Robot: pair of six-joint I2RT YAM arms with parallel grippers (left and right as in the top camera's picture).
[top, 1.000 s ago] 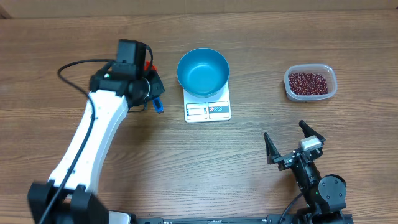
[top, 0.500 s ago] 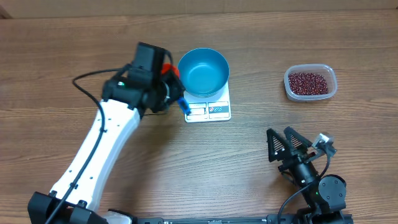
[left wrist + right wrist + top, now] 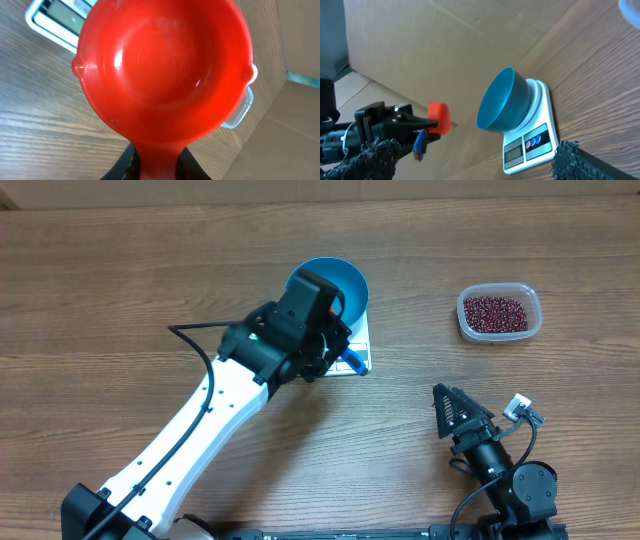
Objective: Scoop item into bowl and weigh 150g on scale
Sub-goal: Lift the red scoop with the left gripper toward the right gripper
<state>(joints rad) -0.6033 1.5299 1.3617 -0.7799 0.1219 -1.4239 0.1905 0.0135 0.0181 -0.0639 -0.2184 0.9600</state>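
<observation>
Over the middle of the wooden table (image 3: 120, 270), my left gripper (image 3: 159, 169) hangs above the scale (image 3: 365, 343). Its jaws are drawn nearly together, pinched on the handle of the red scoop (image 3: 162, 70). From my left wrist the scoop's cup fills the view, mouth toward the camera, bare glossy red inside. The scale's display edge peeks out past its upper left rim.

From overhead, my left arm covers the near left part of the blue bowl (image 3: 352, 285) and most of the scale, so only the scale's right strip shows. A small blue piece (image 3: 352, 363) sticks out beside my left fingers, over the scale's front corner. It is the end of the scoop's handle.

The bowl sits on the scale. My right wrist sees it side-on, resting on the white platform, with the display and label panels along the edge nearer me. In that same view the scoop is up in the air, off to one side of the bowl and not touching it.

And the beans (image 3: 495, 312)? A dark maroon heap in the clear plastic tub (image 3: 461, 320), on the right side of the table, well apart from scale and bowl.

My right gripper (image 3: 445, 400) is raised near the front right of the table, jaws spread as wide as they go, holding nothing. Its dark fingers (image 3: 570, 160) frame the edges of the right-wrist view.
</observation>
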